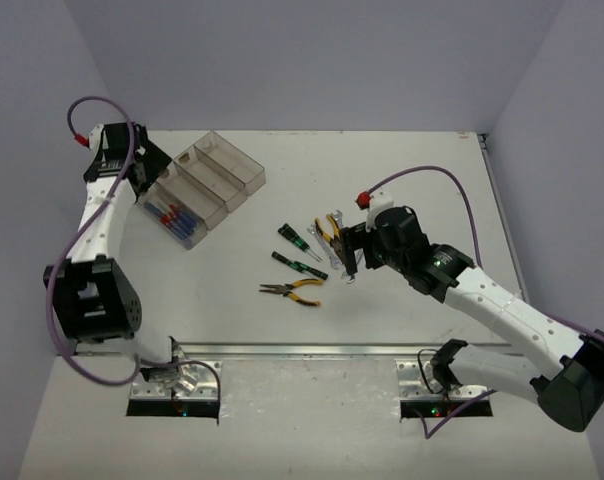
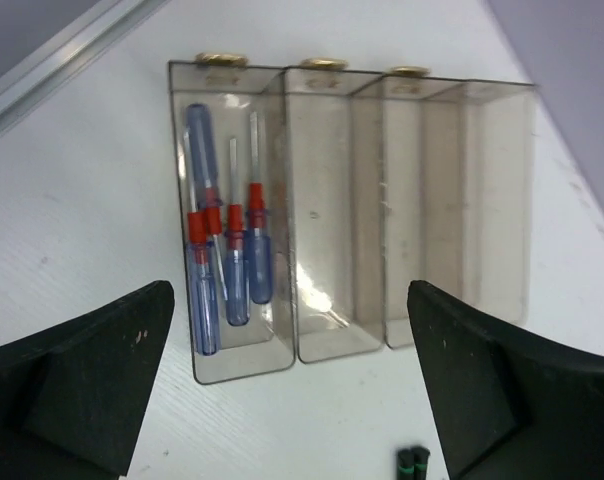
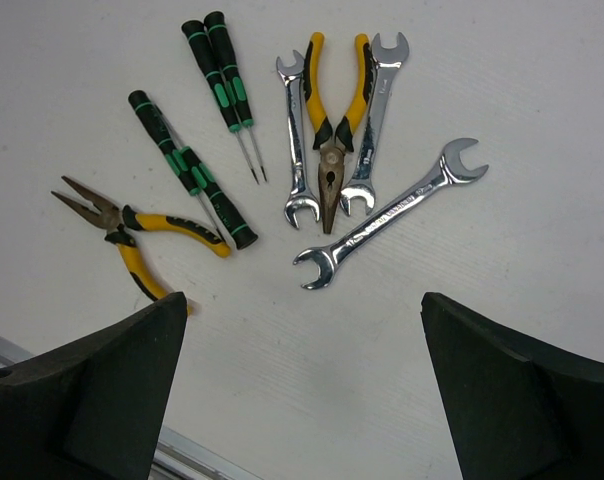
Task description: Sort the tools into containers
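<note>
The containers [image 1: 204, 184], a row of joined clear bins, stand at the table's back left. The bin at the row's near-left end [image 2: 232, 368] holds several blue-and-red screwdrivers [image 2: 234, 270]; the other bins look empty. My left gripper [image 1: 148, 168] hovers at that end of the row, open and holding nothing [image 2: 290, 300]. On the table's middle lie the loose tools. They are green-black screwdrivers [image 3: 225, 82] [image 3: 190, 172], yellow-handled pliers [image 3: 142, 232] [image 3: 333, 130] and silver wrenches [image 3: 387, 215] [image 3: 294, 140]. My right gripper [image 1: 348, 252] hangs open above them, gripping nothing [image 3: 304, 305].
Two green-black screwdriver ends [image 2: 413, 461] show at the bottom of the left wrist view. A metal rail [image 1: 302, 350] runs along the table's near edge, and purple walls close the back and sides. Bare white tabletop [image 1: 422, 170] spreads right of the tools.
</note>
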